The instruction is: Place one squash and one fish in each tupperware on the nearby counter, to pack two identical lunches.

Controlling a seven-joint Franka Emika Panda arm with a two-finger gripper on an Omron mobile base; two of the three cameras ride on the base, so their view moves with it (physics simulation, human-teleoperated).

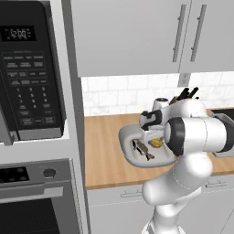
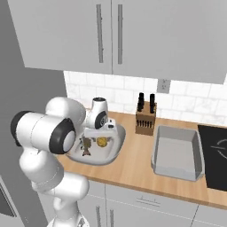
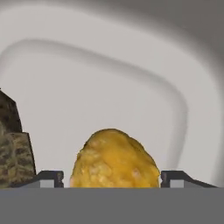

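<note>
The yellow-ochre squash (image 3: 113, 159) lies on the floor of the wide rounded tupperware (image 1: 124, 137), between my gripper's (image 3: 112, 180) two fingertips (image 3: 50, 178), with a thin gap on each side. The gripper (image 1: 153, 136) hangs open just above the basin, pointing down into it. A dark brown-grey fish (image 1: 142, 149) lies in the same basin, to the left of the squash (image 1: 156, 143). In the right base view the fish (image 2: 86, 146) and squash (image 2: 102, 142) sit side by side under the gripper (image 2: 98, 135). The narrower rectangular tupperware (image 2: 177, 153) stands to the right with nothing showing inside it.
A wooden knife block (image 2: 145, 117) stands at the back of the wooden counter (image 2: 133, 164), between the two containers. A black stove top (image 2: 215, 150) borders the rectangular tray on the right. A microwave (image 1: 29, 68) and oven stack rises at the counter's left end.
</note>
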